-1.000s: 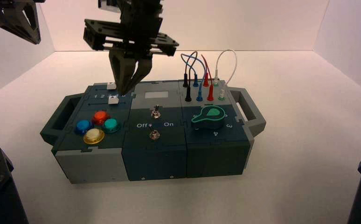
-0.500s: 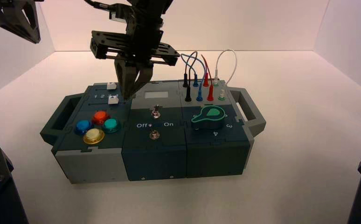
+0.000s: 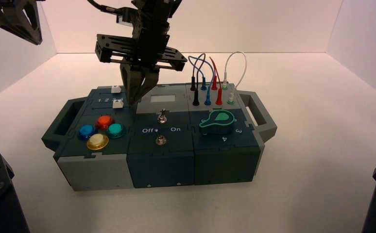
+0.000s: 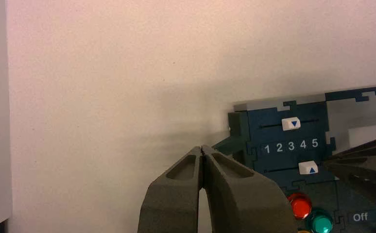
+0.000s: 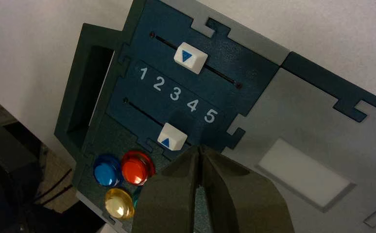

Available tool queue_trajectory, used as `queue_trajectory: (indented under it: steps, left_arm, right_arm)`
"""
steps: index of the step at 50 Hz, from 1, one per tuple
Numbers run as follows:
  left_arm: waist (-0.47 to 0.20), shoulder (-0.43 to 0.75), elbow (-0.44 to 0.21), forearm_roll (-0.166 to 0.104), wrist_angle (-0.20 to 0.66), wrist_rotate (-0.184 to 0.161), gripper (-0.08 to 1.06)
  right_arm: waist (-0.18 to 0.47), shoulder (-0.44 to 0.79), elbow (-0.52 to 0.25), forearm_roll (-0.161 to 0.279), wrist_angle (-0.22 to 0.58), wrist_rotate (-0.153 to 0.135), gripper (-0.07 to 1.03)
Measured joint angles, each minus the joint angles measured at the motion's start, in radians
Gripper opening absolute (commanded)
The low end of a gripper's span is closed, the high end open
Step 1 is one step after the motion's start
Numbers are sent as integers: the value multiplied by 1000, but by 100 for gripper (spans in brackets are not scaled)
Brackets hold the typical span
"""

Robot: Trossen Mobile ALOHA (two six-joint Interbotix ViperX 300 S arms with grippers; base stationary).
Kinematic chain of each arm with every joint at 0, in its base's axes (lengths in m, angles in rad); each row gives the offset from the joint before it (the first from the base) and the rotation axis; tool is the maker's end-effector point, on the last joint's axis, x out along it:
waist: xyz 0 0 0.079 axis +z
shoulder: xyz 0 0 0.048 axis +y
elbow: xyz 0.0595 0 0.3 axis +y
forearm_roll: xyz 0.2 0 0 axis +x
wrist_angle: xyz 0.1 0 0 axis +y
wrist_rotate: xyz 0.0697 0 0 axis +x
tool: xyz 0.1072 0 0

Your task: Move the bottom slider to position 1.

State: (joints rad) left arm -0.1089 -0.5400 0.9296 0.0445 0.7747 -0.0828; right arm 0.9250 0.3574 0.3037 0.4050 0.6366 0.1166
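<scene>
The bottom slider (image 5: 172, 137) is a small white knob with a blue arrow, level with digit 4 of the 1 2 3 4 5 row; it also shows in the high view (image 3: 118, 103) and the left wrist view (image 4: 308, 167). Position 1 (image 5: 143, 74) is the end digit nearest the box's left handle. My right gripper (image 5: 200, 148) is shut and empty, its tips just off the knob on the 5 side; in the high view (image 3: 136, 98) it hangs a little above the box. My left gripper (image 4: 203, 148) is shut and empty, parked high at the far left (image 3: 35, 41).
The top slider (image 5: 191, 55) sits level with digit 3. Red (image 5: 137, 167), blue (image 5: 107, 171) and yellow (image 5: 119, 203) buttons lie close beside the bottom slider. Two toggle switches (image 3: 162, 116), a green knob (image 3: 218, 121) and plugged wires (image 3: 210, 82) fill the box's middle and right.
My right gripper has come down beside the slider knobs. The bottom slider's knob has not moved. The left arm is still.
</scene>
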Motion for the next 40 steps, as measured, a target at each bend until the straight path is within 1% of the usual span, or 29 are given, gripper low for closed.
queue_trajectory:
  steps: [22, 40]
  left_arm:
    - [0, 2, 0, -2, 0, 0, -3]
    - [0, 6, 0, -2, 2, 0, -3]
  right_arm:
    - [2, 15, -6, 35, -5, -2, -2]
    - [11, 23, -12, 46, -5, -2, -2]
